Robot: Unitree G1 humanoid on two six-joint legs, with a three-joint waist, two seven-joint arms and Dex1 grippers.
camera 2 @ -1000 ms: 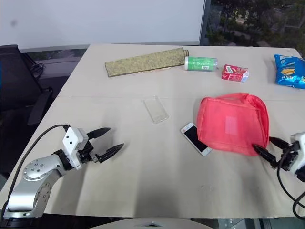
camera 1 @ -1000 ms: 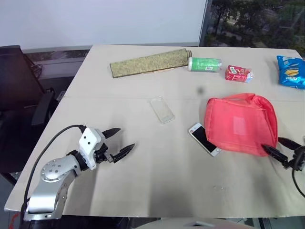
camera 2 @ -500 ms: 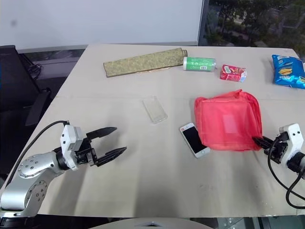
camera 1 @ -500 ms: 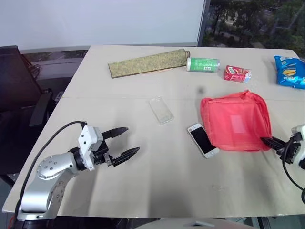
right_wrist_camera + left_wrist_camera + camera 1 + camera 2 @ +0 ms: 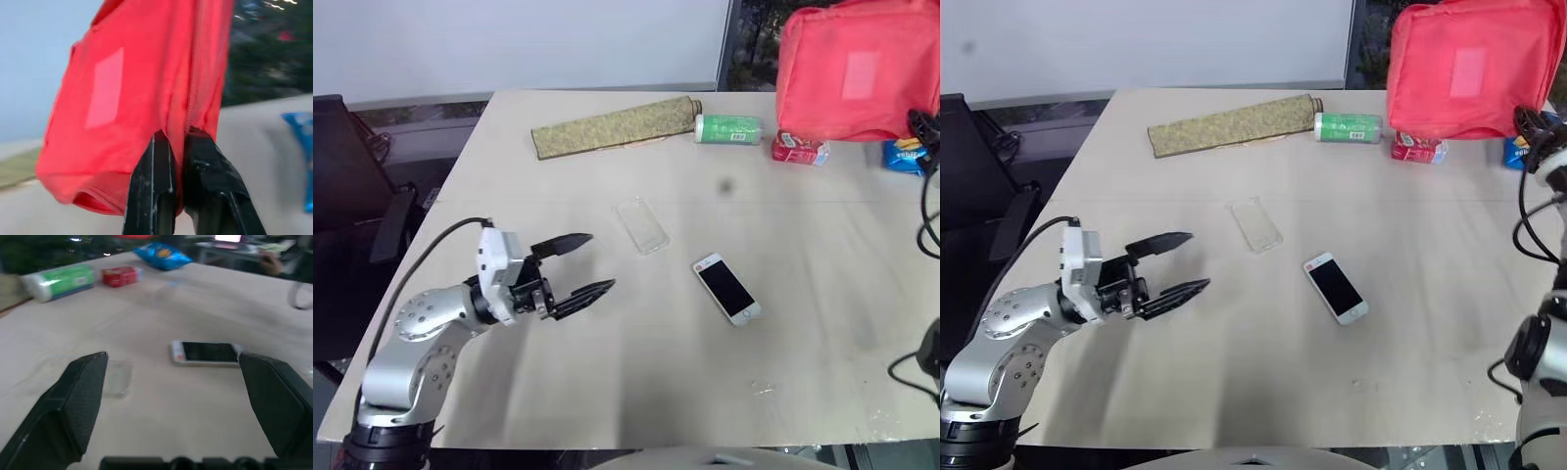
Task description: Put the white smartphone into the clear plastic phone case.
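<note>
The white smartphone (image 5: 726, 290) lies screen up on the beige table (image 5: 636, 382), right of centre. The clear plastic phone case (image 5: 643, 225) lies flat a little further back and to its left, apart from it. My left gripper (image 5: 601, 261) hovers open over the left of the table, pointing at both; in the left wrist view the smartphone (image 5: 208, 352) and the case (image 5: 115, 377) lie ahead between its spread fingers. My right gripper (image 5: 177, 139) is shut on the fabric of a red bag (image 5: 857, 69), which hangs in the air at the far right.
Along the far side of the table lie a long green patterned roll (image 5: 617, 127), a green cylinder (image 5: 731, 128), a small red carton (image 5: 800, 150) and a blue snack bag (image 5: 901, 157). A black chair (image 5: 342, 196) stands off the table's left edge.
My right gripper closed on the red bag and lifted it off the table, up and away to the far right, uncovering the smartphone's edge. My left gripper rose and drifted right, staying open.
</note>
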